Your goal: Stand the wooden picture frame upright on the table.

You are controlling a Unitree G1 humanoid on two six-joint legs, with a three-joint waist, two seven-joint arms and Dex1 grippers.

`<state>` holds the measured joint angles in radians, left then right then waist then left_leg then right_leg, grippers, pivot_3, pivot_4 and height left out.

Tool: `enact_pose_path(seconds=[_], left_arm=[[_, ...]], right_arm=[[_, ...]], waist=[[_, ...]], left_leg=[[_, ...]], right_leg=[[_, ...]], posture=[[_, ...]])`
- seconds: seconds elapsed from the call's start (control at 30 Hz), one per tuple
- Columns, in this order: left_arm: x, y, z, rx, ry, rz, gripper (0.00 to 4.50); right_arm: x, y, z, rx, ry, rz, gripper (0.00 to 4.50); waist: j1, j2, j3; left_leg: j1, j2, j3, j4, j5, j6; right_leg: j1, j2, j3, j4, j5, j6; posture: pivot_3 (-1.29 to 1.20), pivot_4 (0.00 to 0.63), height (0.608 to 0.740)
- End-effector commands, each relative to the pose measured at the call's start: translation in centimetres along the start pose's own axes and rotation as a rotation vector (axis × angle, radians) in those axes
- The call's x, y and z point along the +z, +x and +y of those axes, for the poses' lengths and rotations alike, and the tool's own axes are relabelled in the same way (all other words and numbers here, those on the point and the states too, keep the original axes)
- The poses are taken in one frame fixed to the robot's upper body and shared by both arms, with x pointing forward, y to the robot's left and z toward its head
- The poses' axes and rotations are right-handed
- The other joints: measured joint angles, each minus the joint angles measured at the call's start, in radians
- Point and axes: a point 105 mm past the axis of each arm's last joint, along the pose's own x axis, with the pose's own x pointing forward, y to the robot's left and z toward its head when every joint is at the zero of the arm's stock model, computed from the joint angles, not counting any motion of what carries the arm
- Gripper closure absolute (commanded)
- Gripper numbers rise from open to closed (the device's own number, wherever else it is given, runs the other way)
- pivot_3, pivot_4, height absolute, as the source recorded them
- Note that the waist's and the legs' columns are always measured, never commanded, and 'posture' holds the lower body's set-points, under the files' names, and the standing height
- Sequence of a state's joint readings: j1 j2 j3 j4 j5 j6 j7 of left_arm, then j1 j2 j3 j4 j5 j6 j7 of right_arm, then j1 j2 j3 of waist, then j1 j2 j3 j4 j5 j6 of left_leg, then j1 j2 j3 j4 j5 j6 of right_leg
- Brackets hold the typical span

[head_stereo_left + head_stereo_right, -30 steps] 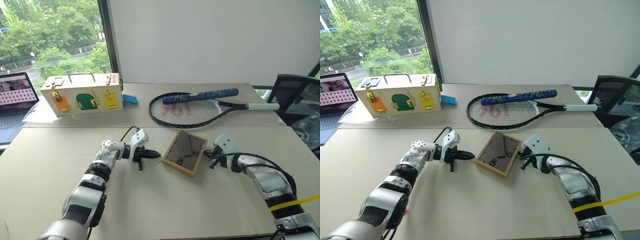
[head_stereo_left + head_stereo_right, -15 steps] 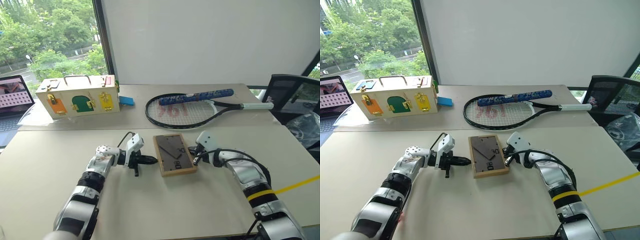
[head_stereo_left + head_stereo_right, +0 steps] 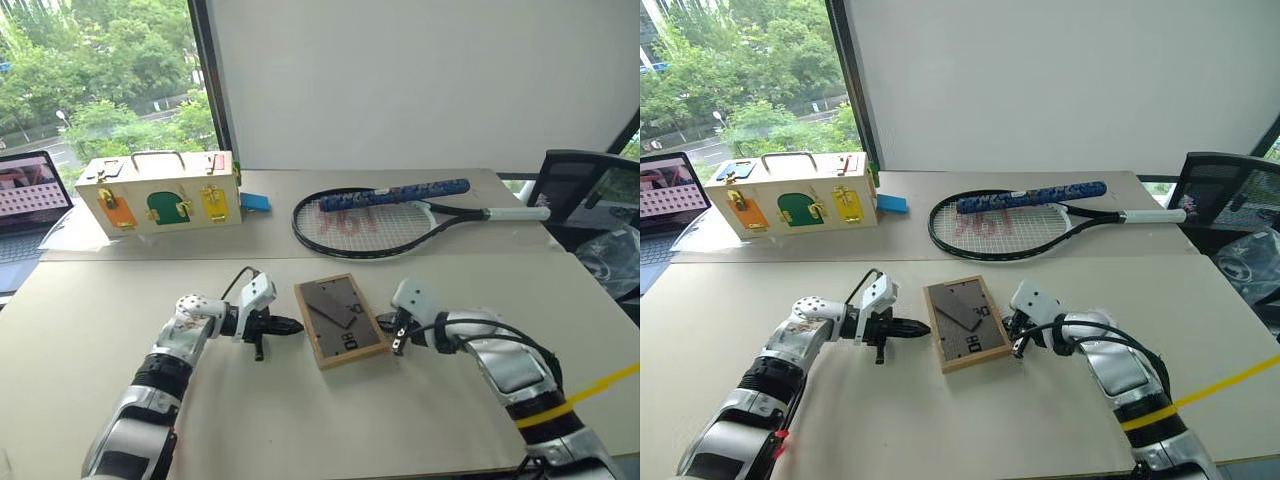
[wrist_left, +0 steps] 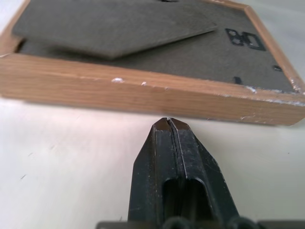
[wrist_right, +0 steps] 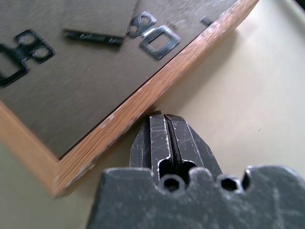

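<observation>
The wooden picture frame (image 3: 340, 321) lies flat on the table (image 3: 90, 310), its dark grey back panel up and the hinged stand folded on it. My left gripper (image 3: 296, 325) is shut, its tip just short of the frame's left edge (image 4: 143, 93). My right gripper (image 3: 388, 333) is shut too, its tip against the frame's right edge (image 5: 157, 90). Neither holds anything. The photo side faces down and is hidden.
A tennis racket (image 3: 370, 220) with a blue roll on it lies behind the frame. A cream wooden box (image 3: 160, 195) with coloured doors stands at the back left, a small blue block (image 3: 257, 202) beside it. A laptop (image 3: 35, 190) sits at the left edge, a black chair (image 3: 585, 195) at the right.
The frame turned while lying flat, and shifted left and toward me. My right gripper followed its right edge inward; my left drew back a little.
</observation>
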<state>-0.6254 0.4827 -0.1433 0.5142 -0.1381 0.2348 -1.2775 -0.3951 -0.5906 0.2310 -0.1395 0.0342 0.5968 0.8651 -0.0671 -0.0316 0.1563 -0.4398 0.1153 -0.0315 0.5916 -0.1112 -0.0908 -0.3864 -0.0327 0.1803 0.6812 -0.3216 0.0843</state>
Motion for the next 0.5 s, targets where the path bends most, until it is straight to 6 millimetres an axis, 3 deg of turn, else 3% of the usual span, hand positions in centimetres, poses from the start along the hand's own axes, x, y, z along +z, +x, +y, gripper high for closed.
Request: enact_pose_path(seconds=[0.03,0.27,0.5], left_arm=[[-2.6,-1.2,0.8,0.098,-0.037,0.100,4.50],[-2.4,0.6,0.0,0.103,-0.044,0.072,4.50],[-2.3,0.8,0.3,0.131,-0.037,0.060,4.50]], right_arm=[[-0.5,0.3,2.5,0.084,0.063,0.035,4.47],[0.3,0.5,4.3,0.116,0.094,0.037,4.47],[0.0,0.0,5.2,0.134,0.134,0.051,4.47]], waist=[[-0.001,0.000,-0.001],[0.006,0.000,-0.005],[0.022,-0.002,-0.012]], left_leg=[[0.000,0.000,0.000,0.000,0.000,0.000],[0.000,0.000,0.000,0.000,0.000,0.000],[0.000,0.000,0.000,0.001,0.000,0.000]], right_leg=[[0.000,0.000,0.000,0.000,0.000,0.000],[0.000,0.000,0.000,0.000,0.000,0.000],[0.000,0.000,0.000,0.000,-0.001,0.000]], posture=[[0.00,0.150,0.698],[0.00,0.150,0.698],[0.00,0.150,0.698]])
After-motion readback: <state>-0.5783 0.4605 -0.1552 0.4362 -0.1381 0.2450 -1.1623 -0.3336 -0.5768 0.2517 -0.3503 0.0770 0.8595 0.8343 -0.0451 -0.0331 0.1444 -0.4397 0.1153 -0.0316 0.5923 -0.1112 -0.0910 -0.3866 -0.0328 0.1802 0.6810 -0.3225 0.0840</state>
